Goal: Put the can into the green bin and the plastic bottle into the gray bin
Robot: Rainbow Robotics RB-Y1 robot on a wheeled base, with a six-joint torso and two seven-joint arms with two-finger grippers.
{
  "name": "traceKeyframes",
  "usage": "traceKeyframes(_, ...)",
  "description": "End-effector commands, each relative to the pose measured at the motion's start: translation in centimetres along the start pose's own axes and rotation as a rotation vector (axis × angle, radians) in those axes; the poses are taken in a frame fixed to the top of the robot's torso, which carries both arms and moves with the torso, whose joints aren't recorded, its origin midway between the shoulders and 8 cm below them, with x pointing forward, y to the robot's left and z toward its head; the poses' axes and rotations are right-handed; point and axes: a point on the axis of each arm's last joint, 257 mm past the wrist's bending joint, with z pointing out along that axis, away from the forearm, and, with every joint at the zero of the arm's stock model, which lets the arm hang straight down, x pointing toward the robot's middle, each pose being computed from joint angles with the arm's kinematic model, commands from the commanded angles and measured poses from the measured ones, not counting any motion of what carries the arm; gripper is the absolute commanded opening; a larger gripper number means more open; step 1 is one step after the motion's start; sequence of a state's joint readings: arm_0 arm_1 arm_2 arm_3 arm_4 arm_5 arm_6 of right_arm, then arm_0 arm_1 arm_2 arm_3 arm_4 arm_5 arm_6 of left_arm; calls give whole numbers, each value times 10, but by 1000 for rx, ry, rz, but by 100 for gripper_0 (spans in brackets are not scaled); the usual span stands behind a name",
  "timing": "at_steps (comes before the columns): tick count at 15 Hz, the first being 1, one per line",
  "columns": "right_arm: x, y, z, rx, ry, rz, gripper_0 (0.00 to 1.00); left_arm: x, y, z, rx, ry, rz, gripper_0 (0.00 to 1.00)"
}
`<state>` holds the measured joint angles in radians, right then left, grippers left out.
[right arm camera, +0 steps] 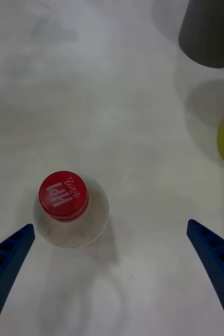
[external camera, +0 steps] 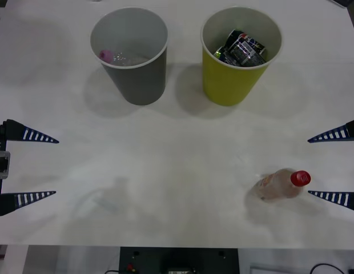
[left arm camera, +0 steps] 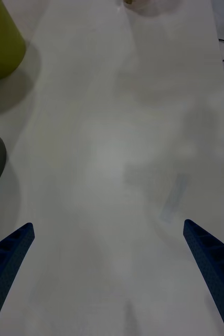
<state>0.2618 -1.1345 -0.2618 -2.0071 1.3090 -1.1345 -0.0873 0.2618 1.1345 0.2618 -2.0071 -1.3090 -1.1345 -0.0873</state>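
Bottle point(external camera: 282, 185) stands upright on the table point(external camera: 177, 194), just inside the spread right gripper point(external camera: 336, 165), off-centre toward one finger. Closing unevenly may tip it. Left gripper point(external camera: 28, 166) idles released. Cans already occupy the green bin point(external camera: 240, 54).

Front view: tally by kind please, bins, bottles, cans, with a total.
Bins: 2, the gray bin and the green bin.
Bottles: 2, the plastic bottle standing on the table, and a pink-capped bottle in the gray bin.
Cans: at least 1, crushed dark cans in the green bin; exact number unclear.
Total: at least 5.
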Motion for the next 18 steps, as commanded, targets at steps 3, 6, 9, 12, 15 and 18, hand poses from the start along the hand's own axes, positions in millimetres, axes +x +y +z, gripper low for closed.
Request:
traceKeyframes(3, 4, 8, 0, -19, 6, 14, 100, 0, 0, 0, 0, 0, 0, 98)
traceKeyframes(6, 5, 8, -2, -29, 15, 2, 100, 0, 0, 0, 0, 0, 0, 98)
traceKeyframes(9, 11, 12, -3, -45, 20, 1, 100, 0, 0, 0, 0, 0, 0, 98)
traceKeyframes(12, 16, 18, -7, -73, 19, -7, 100, 0, 0, 0, 0, 0, 0, 98)
traceKeyframes(15, 23, 18, -7, -59, -5, -59, 100, 0, 0, 0, 0, 0, 0, 98)
traceKeyframes(18, 34, 20, -8, -41, -35, -84, 100, 0, 0, 0, 0, 0, 0, 98)
